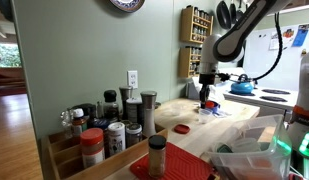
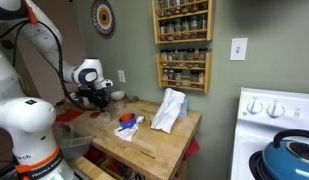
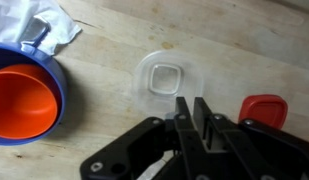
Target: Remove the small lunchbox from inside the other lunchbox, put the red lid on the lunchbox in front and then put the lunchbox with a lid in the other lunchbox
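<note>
In the wrist view the small lunchbox (image 3: 166,80), pale and translucent white, sits open-side up on the wooden table just ahead of my fingertips. A round bowl (image 3: 24,100), red-orange, rests inside a blue rim at the left edge. The red lid (image 3: 262,110) lies flat on the right, partly hidden by my gripper body. My gripper (image 3: 191,105) is slightly open and empty, hovering above the table between the small lunchbox and the lid. In both exterior views it (image 1: 206,98) (image 2: 94,100) hangs low over the table. A flat red disc (image 1: 180,128) lies on the wood nearby.
A white cloth (image 3: 44,25) (image 2: 169,110) lies crumpled on the table. A blue kettle (image 1: 242,88) (image 2: 289,160) stands on the stove. Several spice jars (image 1: 114,125) crowd one table end, and a spice rack (image 2: 182,40) hangs on the wall.
</note>
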